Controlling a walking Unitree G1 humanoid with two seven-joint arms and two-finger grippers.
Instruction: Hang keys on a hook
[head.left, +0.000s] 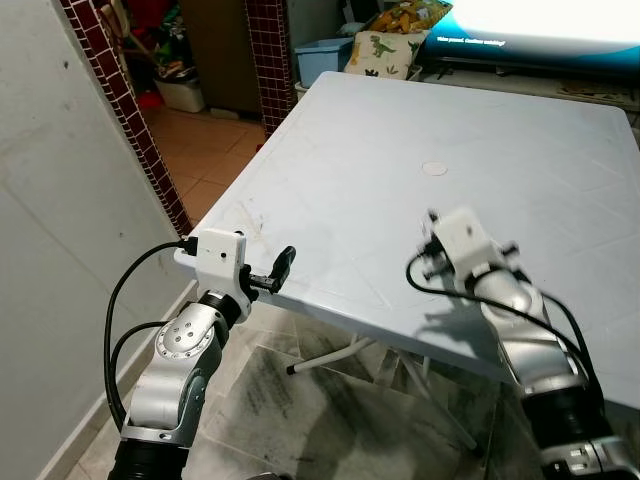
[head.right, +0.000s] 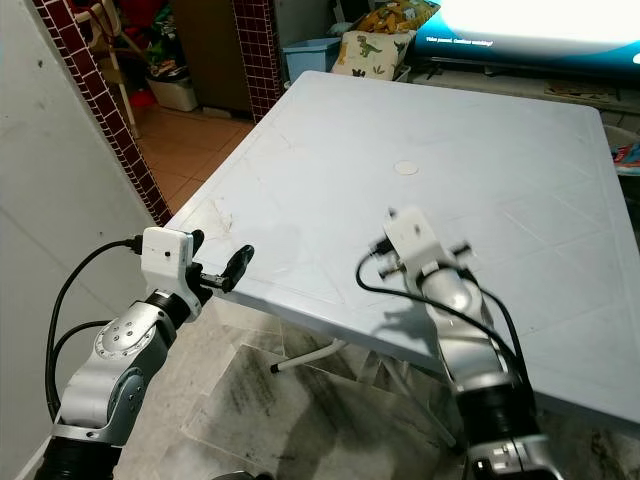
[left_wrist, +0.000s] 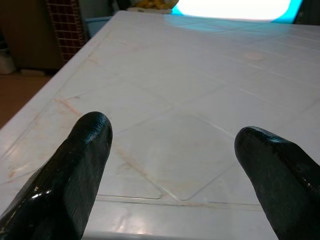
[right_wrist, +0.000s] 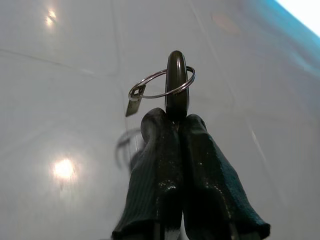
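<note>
While the right gripper (right_wrist: 172, 120) is being held above the pale desk (head.left: 400, 120), its fingers (right_wrist: 150, 165) are being kept pressed together on the dark key fob (right_wrist: 176, 82), from which a metal ring (right_wrist: 160, 85) with a small metal piece is hanging clear of the surface. At the desk's near left corner, the left gripper (left_wrist: 175, 150) is being held with its fingers (left_wrist: 75, 170) spread wide apart, nothing being gripped between them.
</note>
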